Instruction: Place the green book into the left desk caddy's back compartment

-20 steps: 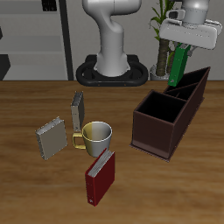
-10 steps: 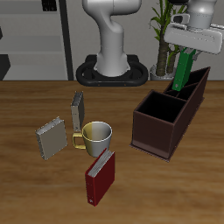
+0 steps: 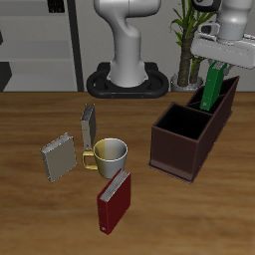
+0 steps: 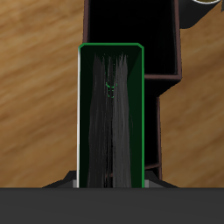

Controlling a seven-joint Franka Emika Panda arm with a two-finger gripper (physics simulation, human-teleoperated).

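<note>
My gripper (image 3: 220, 58) is shut on the green book (image 3: 212, 88) and holds it upright, hanging down over the far end of the left desk caddy (image 3: 179, 149). The book's lower end sits at the rim of the back compartment (image 3: 225, 93), the narrow black-lined section farthest from the table's front edge. In the wrist view the green book (image 4: 109, 114) fills the middle, page edges toward the camera, with the front compartment's black interior (image 4: 131, 22) beyond it and the caddy's brown wall (image 4: 179, 52) beside it.
A white mug (image 3: 110, 154) stands mid-table. A dark red book (image 3: 113, 200) leans nearer the front edge. Two grey books (image 3: 59, 155) (image 3: 88, 127) stand beside the mug. A potted plant (image 3: 186, 45) is behind the caddy. The robot's base (image 3: 127, 75) is at the back.
The gripper has moved with the green book toward the caddy's far end and lowered, so the book's lower end now reaches the back compartment's rim.
</note>
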